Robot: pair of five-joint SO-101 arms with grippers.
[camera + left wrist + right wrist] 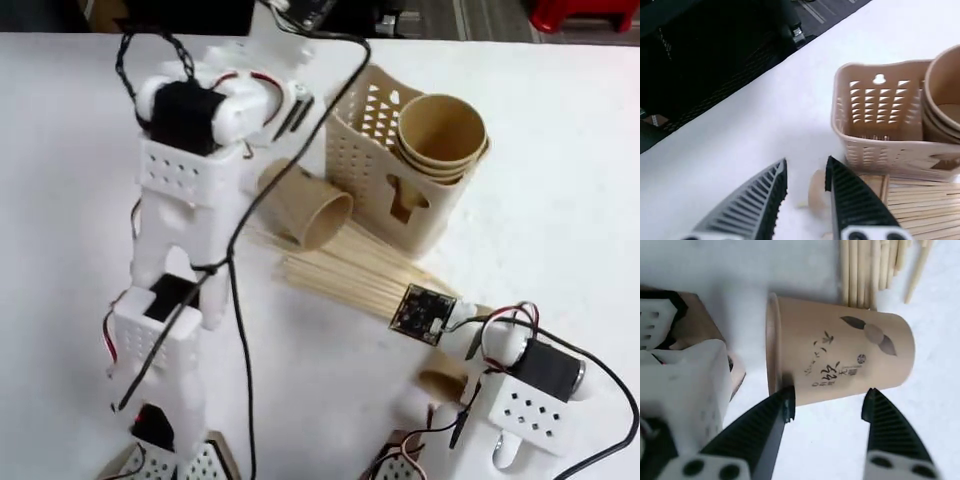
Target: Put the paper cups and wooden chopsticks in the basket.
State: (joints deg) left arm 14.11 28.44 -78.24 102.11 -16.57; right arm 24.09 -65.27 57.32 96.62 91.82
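From above, the basket point(370, 165) stands on the white table point(560, 150) at about 1 o'clock from the centre, with a stack of paper cups point(440, 135) upright in its right-hand compartment. A loose cup point(305, 205) lies on its side at 8 o'clock from the basket, close to its wall, and the chopsticks point(350, 270) fan out in a flat heap at 6 o'clock from the basket. The left gripper point(290, 112) hangs at 10 o'clock from the basket. The right arm point(520, 390) sits at 5 o'clock on the table, over a second cup point(443, 383) that it partly hides. In the left wrist view, the left gripper point(806, 175) is moderately open and holds nothing. The base of the loose cup point(815, 192) shows between its fingers, beside the chopsticks point(920, 200), with the basket point(875, 150) and its stack of cups point(945, 107) beyond. In the right wrist view, the right gripper point(829, 400) is spread wide on either side of the second cup point(840, 355), which lies on its side with one finger point(782, 405) at its rim. The jaws are not closed on it. Chopsticks point(865, 270) lie just past the cup.
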